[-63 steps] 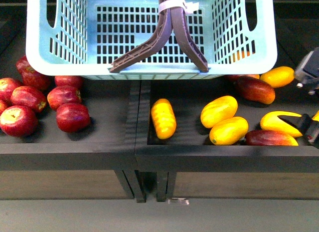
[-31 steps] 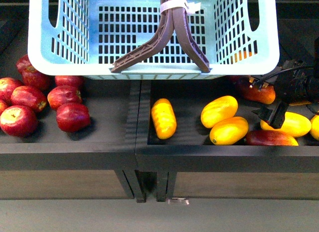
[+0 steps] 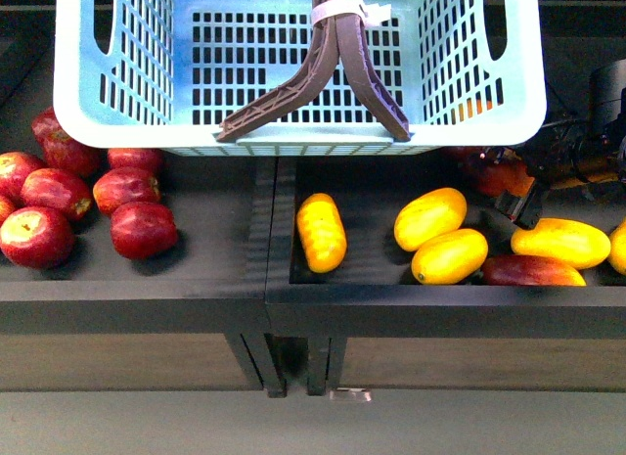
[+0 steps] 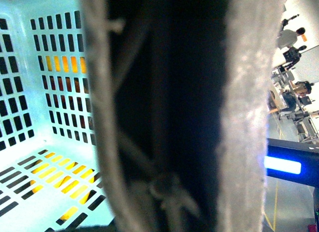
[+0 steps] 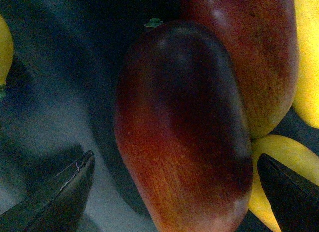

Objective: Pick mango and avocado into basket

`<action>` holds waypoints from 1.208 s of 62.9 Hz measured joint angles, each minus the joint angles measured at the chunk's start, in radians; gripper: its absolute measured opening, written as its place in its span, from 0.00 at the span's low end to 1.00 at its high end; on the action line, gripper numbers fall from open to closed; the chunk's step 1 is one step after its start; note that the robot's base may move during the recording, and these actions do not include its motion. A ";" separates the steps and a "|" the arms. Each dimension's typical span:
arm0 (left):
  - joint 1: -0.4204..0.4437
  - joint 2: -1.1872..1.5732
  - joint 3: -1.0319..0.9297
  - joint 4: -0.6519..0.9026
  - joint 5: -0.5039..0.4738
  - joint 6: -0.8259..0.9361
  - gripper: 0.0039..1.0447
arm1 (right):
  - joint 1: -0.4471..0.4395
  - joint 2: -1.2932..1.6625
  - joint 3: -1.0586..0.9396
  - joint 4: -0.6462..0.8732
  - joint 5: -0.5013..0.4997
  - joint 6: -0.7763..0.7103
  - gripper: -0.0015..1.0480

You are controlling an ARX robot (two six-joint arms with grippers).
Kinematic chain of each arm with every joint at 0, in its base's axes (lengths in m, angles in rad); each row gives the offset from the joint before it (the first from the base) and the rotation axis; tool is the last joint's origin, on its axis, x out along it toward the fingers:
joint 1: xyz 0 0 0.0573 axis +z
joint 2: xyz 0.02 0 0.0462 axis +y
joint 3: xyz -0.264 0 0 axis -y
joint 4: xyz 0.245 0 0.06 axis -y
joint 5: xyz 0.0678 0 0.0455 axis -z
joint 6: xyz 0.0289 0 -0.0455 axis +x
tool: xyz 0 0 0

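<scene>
Fingertips [image 5: 65, 194] of the right gripper [image 5: 177, 192] are standing wide, straddling the mango [image 5: 184, 122], which is lying on the dark shelf [image 5: 50, 92] against a second red mango [image 5: 249, 57]. Closing across its narrow middle is looking wisest, lest it roll. Beyond, the basket [image 3: 293, 137] is waiting. Whether the left gripper is clasping its handle [image 3: 337, 59], I cannot tell.

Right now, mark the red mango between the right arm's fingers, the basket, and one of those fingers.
mango [image 5: 184, 127]: right wrist view, middle of its red skin.
basket [image 3: 147, 139]: front view, near rim, left part.
right arm's fingers [image 5: 65, 192]: right wrist view, dark tip of one finger beside the mango.
</scene>
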 joint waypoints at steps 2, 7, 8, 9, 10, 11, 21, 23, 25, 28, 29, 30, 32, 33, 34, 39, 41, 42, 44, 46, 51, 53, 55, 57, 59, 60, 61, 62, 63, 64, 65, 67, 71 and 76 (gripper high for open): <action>0.000 0.000 0.000 0.000 0.000 0.000 0.12 | 0.001 0.008 0.007 -0.003 0.000 0.006 0.92; 0.000 0.000 0.000 0.000 0.001 0.000 0.12 | 0.003 0.018 0.016 -0.002 0.004 0.016 0.86; 0.000 0.000 0.000 0.000 0.001 0.000 0.12 | 0.004 0.019 0.017 -0.001 0.004 0.020 0.83; 0.000 0.000 0.000 0.000 0.001 0.000 0.12 | 0.004 0.019 0.017 -0.002 0.004 0.021 0.82; 0.000 0.000 0.000 0.000 0.001 0.000 0.12 | 0.005 0.019 0.017 -0.002 0.003 0.021 0.80; 0.000 0.000 0.000 0.000 0.000 0.000 0.12 | 0.005 0.019 0.017 -0.002 0.002 0.021 0.79; 0.000 0.000 0.000 0.000 0.000 0.000 0.12 | 0.006 0.012 -0.007 0.024 -0.002 0.037 0.63; 0.000 0.000 0.000 0.000 0.000 0.000 0.12 | 0.005 0.005 -0.018 0.032 0.000 0.039 0.63; 0.000 0.000 0.000 0.000 0.000 0.000 0.12 | 0.002 -0.005 -0.034 0.035 -0.001 0.045 0.62; 0.000 0.000 0.000 0.000 0.000 0.000 0.12 | -0.001 -0.019 -0.056 0.044 -0.001 0.053 0.62; 0.000 0.000 0.000 0.000 0.000 0.000 0.12 | -0.002 -0.021 -0.062 0.048 0.000 0.056 0.62; 0.000 0.000 0.000 0.000 0.000 0.000 0.12 | -0.003 -0.024 -0.068 0.053 0.000 0.061 0.62; 0.000 0.000 0.000 0.000 0.000 0.000 0.12 | -0.007 -0.037 -0.087 0.068 -0.004 0.073 0.62; 0.000 0.000 0.000 0.000 0.000 0.000 0.12 | -0.008 -0.042 -0.093 0.072 -0.005 0.083 0.62; 0.000 0.000 0.000 0.000 0.000 0.000 0.12 | -0.010 -0.048 -0.100 0.077 -0.009 0.092 0.62; 0.000 0.000 0.000 0.000 0.000 0.000 0.12 | -0.033 -0.121 -0.174 0.128 -0.032 0.192 0.62; 0.000 0.000 0.000 0.000 0.000 0.000 0.12 | -0.045 -0.156 -0.201 0.146 -0.048 0.237 0.62; 0.000 0.000 0.000 0.000 0.000 0.000 0.12 | -0.053 -0.180 -0.220 0.159 -0.058 0.261 0.62; 0.000 0.000 0.000 0.000 0.000 0.000 0.12 | -0.071 -0.237 -0.256 0.184 -0.070 0.332 0.62; 0.000 0.000 0.000 0.000 0.000 0.000 0.12 | -0.091 -0.299 -0.291 0.201 -0.085 0.410 0.62; 0.000 0.000 0.000 0.000 0.000 0.000 0.12 | -0.124 -0.401 -0.348 0.217 -0.109 0.532 0.62; 0.000 0.000 0.000 0.000 0.000 0.000 0.12 | -0.140 -0.455 -0.375 0.216 -0.121 0.594 0.62; 0.000 0.000 0.000 0.000 0.000 0.000 0.12 | -0.150 -0.490 -0.395 0.215 -0.130 0.644 0.62; 0.000 0.000 0.000 0.000 0.000 0.000 0.12 | -0.164 -0.545 -0.425 0.211 -0.148 0.692 0.62; 0.000 0.000 0.000 0.000 0.000 0.000 0.12 | -0.176 -0.601 -0.456 0.203 -0.164 0.760 0.62; 0.000 0.000 0.000 0.000 0.000 0.000 0.12 | -0.179 -0.620 -0.467 0.201 -0.167 0.770 0.62; 0.000 0.000 0.000 0.000 0.000 0.000 0.12 | -0.183 -0.657 -0.488 0.199 -0.188 0.818 0.62; 0.000 0.000 0.000 0.000 0.000 0.000 0.12 | -0.184 -0.695 -0.509 0.195 -0.205 0.856 0.62; 0.000 0.000 0.000 0.000 0.000 0.000 0.12 | -0.184 -0.714 -0.519 0.193 -0.213 0.874 0.62; 0.000 0.000 0.000 0.000 0.000 0.000 0.12 | -0.184 -0.733 -0.529 0.190 -0.221 0.893 0.62; 0.000 0.000 0.000 0.000 0.000 0.000 0.12 | -0.183 -0.772 -0.549 0.184 -0.239 0.929 0.62; 0.000 0.000 0.000 0.000 0.000 0.000 0.12 | -0.175 -0.829 -0.575 0.174 -0.266 0.981 0.62; -0.001 0.000 0.000 0.000 0.000 0.000 0.12 | -0.152 -0.922 -0.613 0.159 -0.303 1.061 0.62; -0.002 0.000 0.000 0.000 0.001 0.000 0.12 | -0.096 -1.042 -0.654 0.129 -0.328 1.140 0.62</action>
